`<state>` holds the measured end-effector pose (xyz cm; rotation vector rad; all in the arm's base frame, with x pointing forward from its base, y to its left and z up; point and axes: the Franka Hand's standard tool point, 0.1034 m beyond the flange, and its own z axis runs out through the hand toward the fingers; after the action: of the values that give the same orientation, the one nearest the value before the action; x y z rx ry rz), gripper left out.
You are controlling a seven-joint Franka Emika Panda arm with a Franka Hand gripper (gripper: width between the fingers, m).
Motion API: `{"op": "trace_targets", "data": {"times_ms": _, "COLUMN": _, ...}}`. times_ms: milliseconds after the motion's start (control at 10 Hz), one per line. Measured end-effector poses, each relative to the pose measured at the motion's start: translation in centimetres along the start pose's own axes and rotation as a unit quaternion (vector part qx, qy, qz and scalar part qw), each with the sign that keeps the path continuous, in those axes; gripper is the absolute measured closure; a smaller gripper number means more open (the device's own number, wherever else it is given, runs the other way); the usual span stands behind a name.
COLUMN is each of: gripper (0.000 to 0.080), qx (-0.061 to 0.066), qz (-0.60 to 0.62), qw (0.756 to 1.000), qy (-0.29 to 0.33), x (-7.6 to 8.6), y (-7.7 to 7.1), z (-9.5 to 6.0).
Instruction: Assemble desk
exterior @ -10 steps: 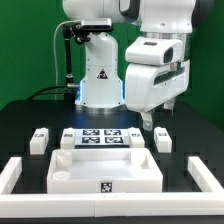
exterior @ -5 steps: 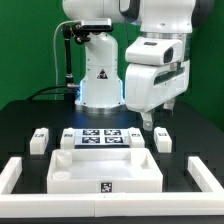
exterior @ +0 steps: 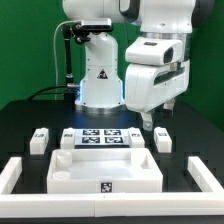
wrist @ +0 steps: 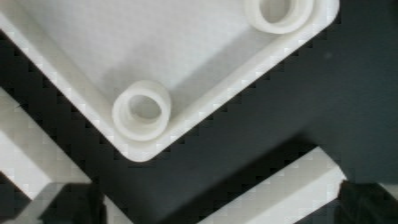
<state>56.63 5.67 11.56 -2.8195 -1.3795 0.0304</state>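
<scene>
Jaws hang wide and empty at 4 o'clock of the desk top (exterior: 80,178), tough to make out; wrist view only catches one corner.

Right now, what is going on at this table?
The white robot arm is handling nothing. Its end effector hangs open and empty above the black table, by the near corner of the wide white plastic tray-like desk top on the exterior view's right. The wrist view looks onto a corner of that top with two round sockets. The small white block legs lie loose in a row behind it, none fitted yet.
</scene>
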Motion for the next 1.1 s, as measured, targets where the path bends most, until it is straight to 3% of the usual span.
{"op": "trace_targets", "data": {"times_ms": 100, "gripper": 0.0150, "qx": -0.012, "qz": -0.048, "qw": 0.999, "qy": 0.011, "x": -0.7, "y": -0.1, "z": 0.5}}
{"op": "trace_targets", "data": {"times_ms": 200, "gripper": 0.0150, "qx": -0.016, "qz": -0.088, "qw": 0.996, "qy": 0.011, "x": -2.9, "y": -0.3, "z": 1.1}}
{"op": "trace_targets", "data": {"times_ms": 300, "gripper": 0.0150, "qx": -0.010, "qz": -0.164, "qw": 0.986, "qy": 0.007, "x": -5.5, "y": 0.5, "z": 1.3}}
{"op": "trace_targets", "data": {"times_ms": 500, "gripper": 0.0150, "qx": -0.002, "qz": -0.267, "qw": 0.964, "qy": 0.002, "x": -8.3, "y": 2.0, "z": 2.3}}
{"op": "trace_targets", "data": {"times_ms": 900, "gripper": 0.0150, "qx": -0.002, "qz": -0.286, "qw": 0.958, "qy": -0.002, "x": -8.3, "y": 1.9, "z": 2.5}}
{"op": "trace_targets", "data": {"times_ms": 1100, "gripper": 0.0150, "qx": 0.004, "qz": -0.308, "qw": 0.951, "qy": 0.001, "x": -10.3, "y": 1.4, "z": 4.7}}
